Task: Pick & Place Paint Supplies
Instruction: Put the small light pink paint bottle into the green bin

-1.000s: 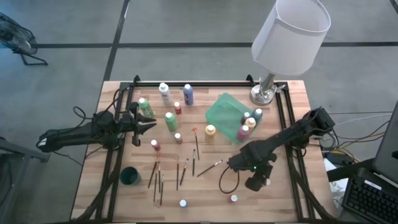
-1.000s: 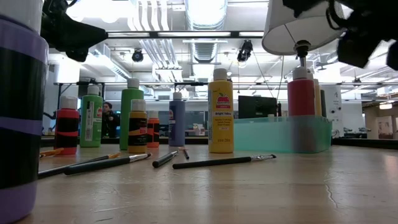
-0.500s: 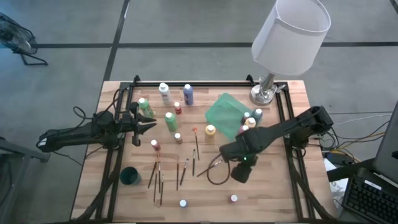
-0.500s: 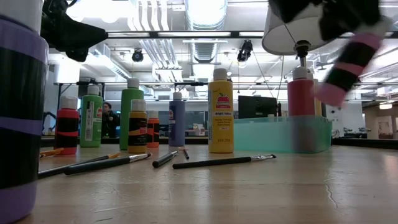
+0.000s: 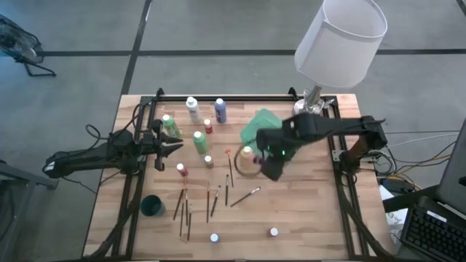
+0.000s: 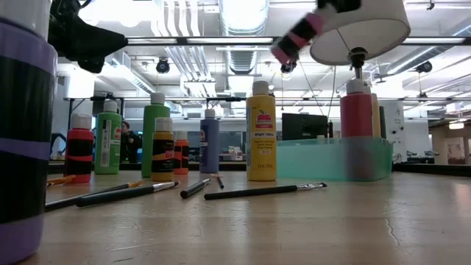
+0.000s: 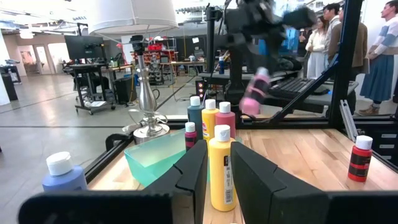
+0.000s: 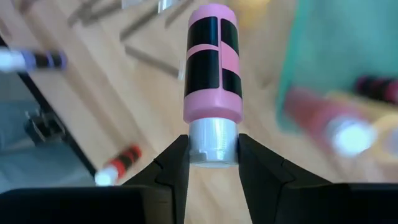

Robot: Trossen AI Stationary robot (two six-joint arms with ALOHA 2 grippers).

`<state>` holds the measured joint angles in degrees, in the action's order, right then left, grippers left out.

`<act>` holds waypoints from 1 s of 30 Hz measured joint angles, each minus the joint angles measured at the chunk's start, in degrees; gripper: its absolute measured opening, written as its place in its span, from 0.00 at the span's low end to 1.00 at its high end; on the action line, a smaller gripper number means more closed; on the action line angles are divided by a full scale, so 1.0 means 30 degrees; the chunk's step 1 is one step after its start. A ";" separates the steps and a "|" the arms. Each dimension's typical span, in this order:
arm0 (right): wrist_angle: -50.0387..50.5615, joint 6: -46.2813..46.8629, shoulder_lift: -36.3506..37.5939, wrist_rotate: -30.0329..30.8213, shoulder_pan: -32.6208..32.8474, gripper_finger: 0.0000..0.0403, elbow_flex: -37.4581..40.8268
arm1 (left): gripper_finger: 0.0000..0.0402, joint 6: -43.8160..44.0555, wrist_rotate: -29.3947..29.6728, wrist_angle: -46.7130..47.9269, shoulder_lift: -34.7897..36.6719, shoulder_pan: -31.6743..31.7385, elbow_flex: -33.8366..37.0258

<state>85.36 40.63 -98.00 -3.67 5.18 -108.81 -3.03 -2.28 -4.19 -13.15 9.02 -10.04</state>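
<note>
High view: right end effector [image 5: 268, 159] hovers by the green tray [image 5: 256, 129], having swung in from the counter's near right edge.
Low view: pink bottle [image 6: 296, 38] aloft, tilted; a moment earlier it was farther right.
Left wrist view: left end effector [image 7: 214, 177] waits, fingers slightly apart, nothing held.
Right wrist view: fingers pinch the pink bottle's cap [image 8: 213, 142].
Advice: steady over the tray, then lower upright among the bottles there.
</note>
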 joint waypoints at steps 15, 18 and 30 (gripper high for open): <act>0.0073 -0.5291 -0.0109 0.0805 -0.6116 0.26 -0.2784 | 0.19 0.0000 0.0000 0.0007 -0.0007 0.0007 0.0000; 0.0874 -0.6034 -0.0554 0.0703 -0.7205 0.26 -0.2743 | 0.19 0.0004 0.0000 0.0007 0.0000 0.0003 0.0000; 0.1551 -0.9065 -0.3865 -0.0944 -0.9243 0.26 -0.3002 | 0.19 0.0006 0.0000 0.0015 -0.0007 0.0006 0.0000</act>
<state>90.02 13.43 -109.59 -6.50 -22.54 -117.82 -3.01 -2.28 -4.14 -13.17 9.03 -10.04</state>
